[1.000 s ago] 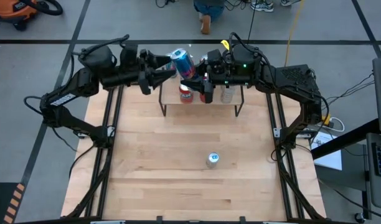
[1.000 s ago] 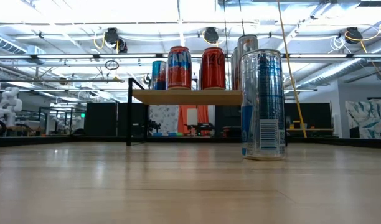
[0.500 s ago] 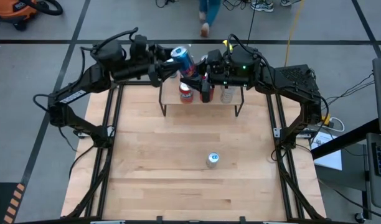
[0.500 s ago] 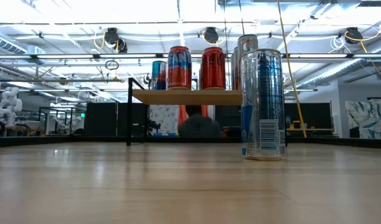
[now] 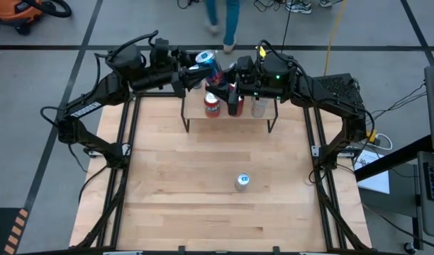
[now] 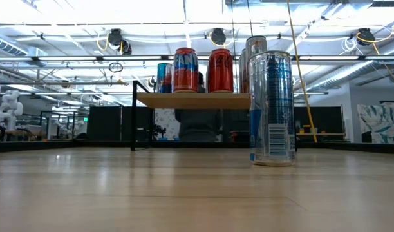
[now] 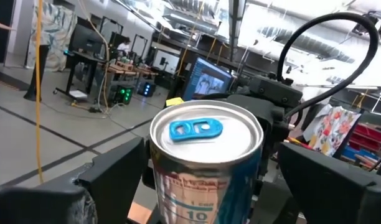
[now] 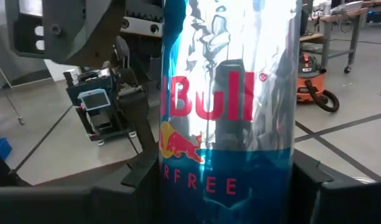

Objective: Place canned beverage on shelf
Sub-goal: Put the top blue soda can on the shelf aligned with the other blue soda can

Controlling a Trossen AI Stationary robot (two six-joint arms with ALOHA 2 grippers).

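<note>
Now: tall can held by both grippers above shelf's back-left corner

Right gripper (image 5: pixel 222 83) pinches the blue-and-silver can (image 5: pixel 208 69) low on its body; left gripper (image 5: pixel 196 71), fingers spread wide, brackets it near the top without clearly touching. Since a second ago the left arm has swung from the shelf's left side toward the back of the bench. Shelf (image 5: pixel 196 106) carries several cans; another can (image 5: pixel 242 181) stands on the bench (image 5: pixel 203 184) as before. Person (image 5: pixel 224 15) walks past behind
</note>
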